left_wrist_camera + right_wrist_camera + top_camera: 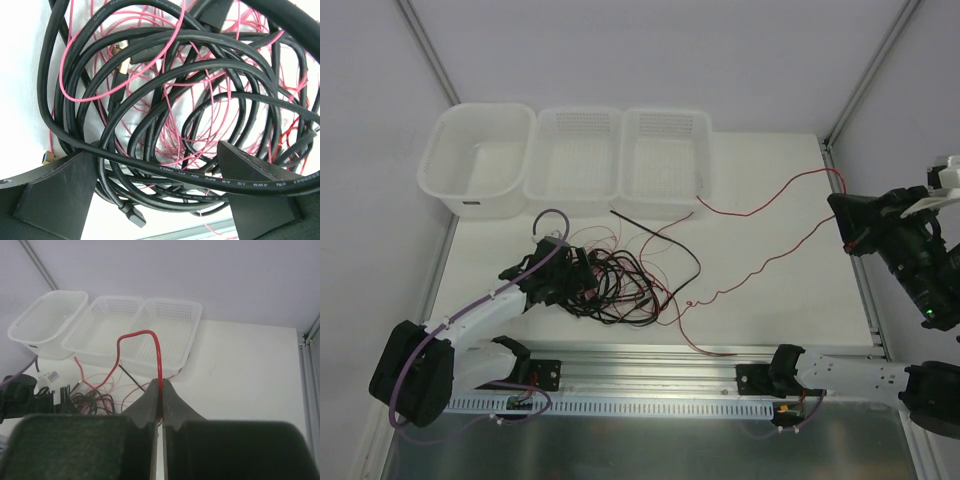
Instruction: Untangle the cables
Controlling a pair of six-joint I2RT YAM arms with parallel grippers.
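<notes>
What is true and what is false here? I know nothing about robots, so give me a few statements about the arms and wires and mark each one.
1. The right gripper is pinched shut on a red wire. True.
2. The left gripper is closed tight on one cable. False: its jaws stand wide open, with the tangle of black cables between its fingers.
3. Three white baskets stand side by side along the far edge of the table. True.
4. The tangle lies inside the middle basket. False: it lies on the table in front of the baskets, at the left gripper.
</notes>
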